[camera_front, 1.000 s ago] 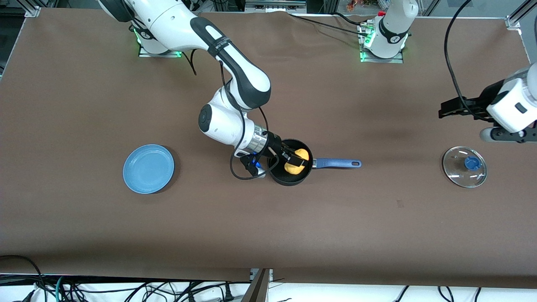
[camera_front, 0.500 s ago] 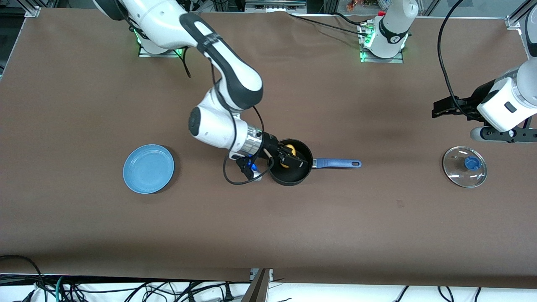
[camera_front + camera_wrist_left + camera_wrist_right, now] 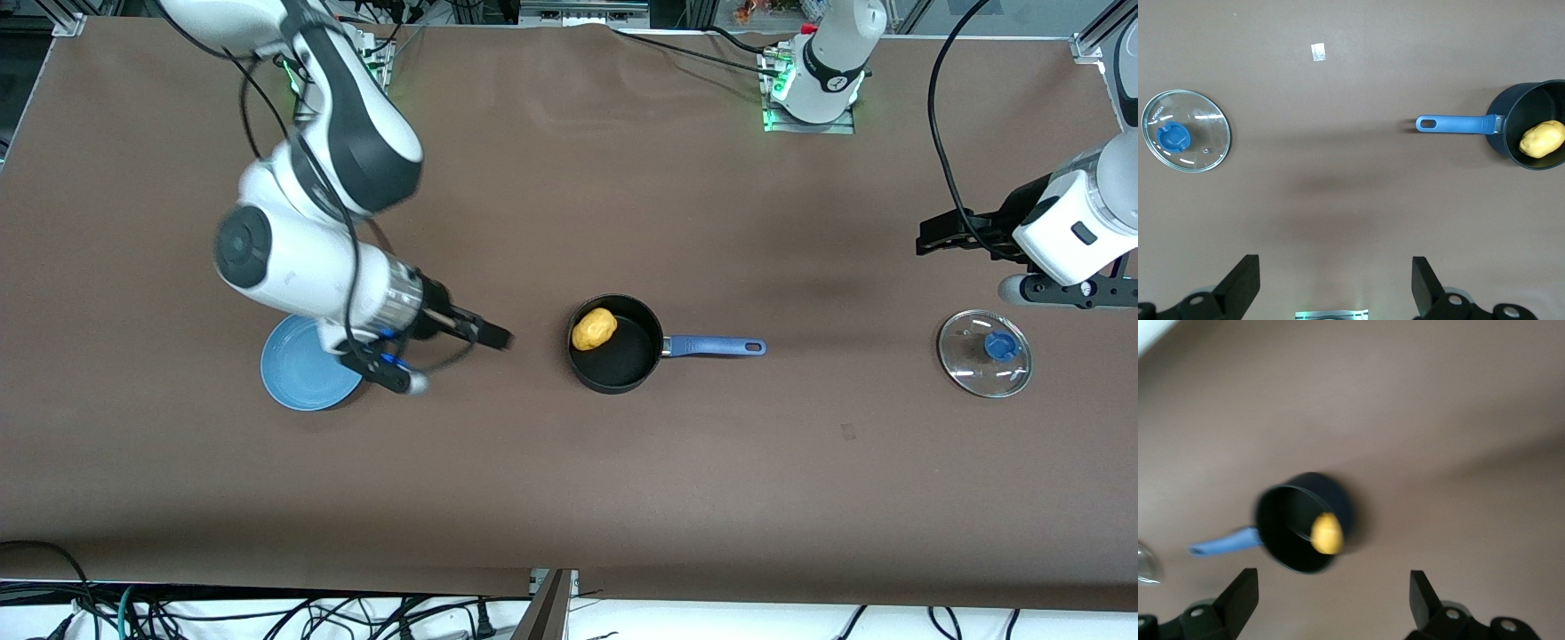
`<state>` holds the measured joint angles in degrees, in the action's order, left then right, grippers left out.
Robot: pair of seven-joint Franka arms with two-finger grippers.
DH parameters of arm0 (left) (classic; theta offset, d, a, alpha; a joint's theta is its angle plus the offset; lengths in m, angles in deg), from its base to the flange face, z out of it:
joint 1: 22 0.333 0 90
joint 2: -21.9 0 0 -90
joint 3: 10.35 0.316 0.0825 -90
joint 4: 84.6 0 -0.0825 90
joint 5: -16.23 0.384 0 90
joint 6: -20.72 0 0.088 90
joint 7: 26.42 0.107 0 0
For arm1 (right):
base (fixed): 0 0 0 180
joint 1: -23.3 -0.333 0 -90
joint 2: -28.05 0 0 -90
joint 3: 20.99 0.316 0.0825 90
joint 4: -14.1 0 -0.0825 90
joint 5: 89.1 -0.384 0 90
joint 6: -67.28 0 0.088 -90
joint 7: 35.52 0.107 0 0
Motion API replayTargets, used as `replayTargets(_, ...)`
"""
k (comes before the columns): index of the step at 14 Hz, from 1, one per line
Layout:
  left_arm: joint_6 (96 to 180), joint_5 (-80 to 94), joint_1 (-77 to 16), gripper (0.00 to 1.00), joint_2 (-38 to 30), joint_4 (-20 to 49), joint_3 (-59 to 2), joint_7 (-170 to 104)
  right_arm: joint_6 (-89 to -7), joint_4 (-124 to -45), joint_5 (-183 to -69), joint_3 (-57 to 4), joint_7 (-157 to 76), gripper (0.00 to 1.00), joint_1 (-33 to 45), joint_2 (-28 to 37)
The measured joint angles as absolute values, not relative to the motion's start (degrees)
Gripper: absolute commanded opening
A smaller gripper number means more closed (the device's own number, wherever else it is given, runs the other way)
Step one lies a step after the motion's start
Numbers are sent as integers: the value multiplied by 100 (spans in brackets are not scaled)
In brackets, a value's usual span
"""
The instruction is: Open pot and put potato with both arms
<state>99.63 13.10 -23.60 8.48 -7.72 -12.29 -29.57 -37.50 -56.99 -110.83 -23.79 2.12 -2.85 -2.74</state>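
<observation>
Front view first: the potato (image 3: 594, 330) sits inside the pot (image 3: 617, 356), against the wall toward the right arm's end. The pot rests mid-table, its blue handle (image 3: 714, 346) pointing toward the left arm's end. The right gripper (image 3: 487, 335) hangs over bare table between the blue plate (image 3: 302, 378) and the pot, holding nothing. The left gripper (image 3: 944, 233) waits, up over the table by the glass lid (image 3: 984, 353).

Left wrist view: fingers (image 3: 1239, 285) spread wide, empty, with lid (image 3: 1186, 131), pot (image 3: 1531, 127) and potato (image 3: 1542, 138) all below.

Right wrist view: fingers (image 3: 1240, 594) spread apart, empty; the potato (image 3: 1327, 533) lies in the pot (image 3: 1303, 521).
</observation>
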Motion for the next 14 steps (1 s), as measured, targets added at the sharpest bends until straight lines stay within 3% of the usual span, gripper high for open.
replayTargets(7, 9964, 1310, -2353, 100, 832, -868, -1200, -2979, -1981, -7448, -9474, -3637, -2310, 100, -247, 2404)
replayTargets(11, 9964, 1310, -2352, 100, 827, -883, -1198, -2995, -1782, -7484, -9255, -2786, -3350, 100, 1085, 2775)
replayTargets(14, 9964, 1310, -2351, 100, 819, -891, -1197, -3002, -1693, -7481, -9114, -2649, -3465, 100, 1276, 2747)
